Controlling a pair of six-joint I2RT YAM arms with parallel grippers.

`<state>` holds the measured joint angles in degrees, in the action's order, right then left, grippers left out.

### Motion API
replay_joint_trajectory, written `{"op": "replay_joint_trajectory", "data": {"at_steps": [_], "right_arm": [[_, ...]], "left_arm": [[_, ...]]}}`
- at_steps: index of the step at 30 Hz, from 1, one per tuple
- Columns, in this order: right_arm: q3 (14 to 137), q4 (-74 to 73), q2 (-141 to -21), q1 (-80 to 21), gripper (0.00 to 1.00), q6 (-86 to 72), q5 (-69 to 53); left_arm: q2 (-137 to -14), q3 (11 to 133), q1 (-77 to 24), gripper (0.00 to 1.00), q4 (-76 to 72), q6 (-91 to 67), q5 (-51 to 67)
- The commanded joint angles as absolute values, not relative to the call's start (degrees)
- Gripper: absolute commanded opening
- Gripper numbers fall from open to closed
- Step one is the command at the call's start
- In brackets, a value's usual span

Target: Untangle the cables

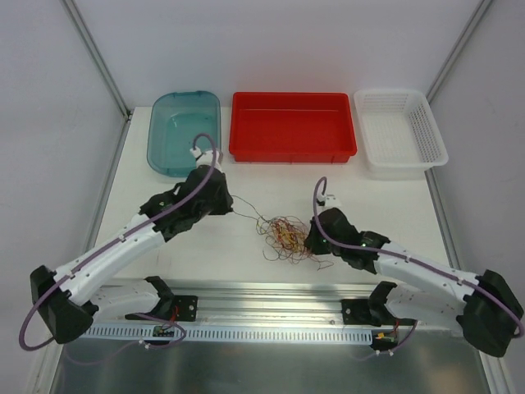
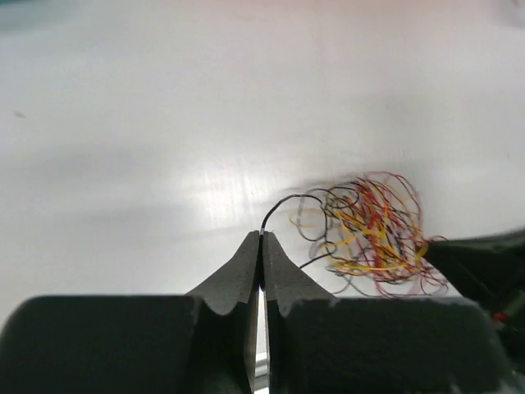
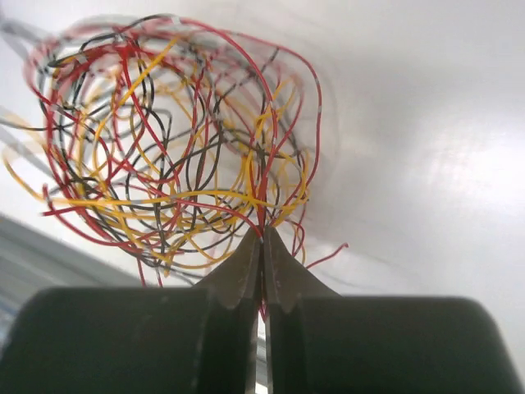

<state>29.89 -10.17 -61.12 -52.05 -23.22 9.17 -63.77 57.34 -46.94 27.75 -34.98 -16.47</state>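
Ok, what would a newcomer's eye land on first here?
The loose ball of red, yellow and dark cables in the middle of the table. The left gripper is shut on one dark strand stretching out from it, and the right gripper is shut on its other side. Behind sits a bright red tray.

1. cables [image 1: 287, 238]: mixed yellow, red and dark brown-black strands.
2. table [image 1: 221, 258]: plain glossy white; rail [image 1: 271, 291] along its near edge is silver-grey.
3. bin [image 1: 176, 123], far-left corner: see-through teal.
4. tray [image 1: 291, 123], far edge, middle: solid red.
5. basket [image 1: 400, 131], far-right corner: white, slotted lattice walls.
6. left arm [image 1: 123, 242], right arm [image 1: 418, 271]: white links, black joints, purple wiring [image 1: 29, 328].
7. left gripper [image 2: 261, 246], right gripper [image 3: 262, 246]: matte black.
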Motion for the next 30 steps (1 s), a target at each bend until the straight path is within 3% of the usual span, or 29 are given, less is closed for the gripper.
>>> {"op": "replay_joint_trajectory", "data": {"at_steps": [1, 8, 21, 29, 30], "right_arm": [[32.7, -22.6, -52.0, -47.7, 0.01, -21.9, 17.1], [42.2, -37.1, -37.6, -38.1, 0.01, -13.6, 21.9], [64.0, -45.2, -38.4, -27.2, 0.01, -2.2, 25.1], [53.4, -43.3, -41.8, -26.5, 0.01, -6.4, 17.8], [50.1, -43.5, -43.1, -26.5, 0.10, -7.7, 17.7]], "left_arm": [[-58.4, 58.5, -39.7, 0.00, 32.6, -32.2, -18.6], [-52.2, 59.1, -27.7, 0.00, 38.7, -27.7, -21.1], [-50.5, 57.4, -13.1, 0.00, 46.2, -22.5, -33.3], [-48.8, 47.7, -13.1, 0.00, 37.1, -19.0, -13.2], [-48.0, 44.8, -13.1, 0.00, 35.3, -18.7, -10.4]]}}
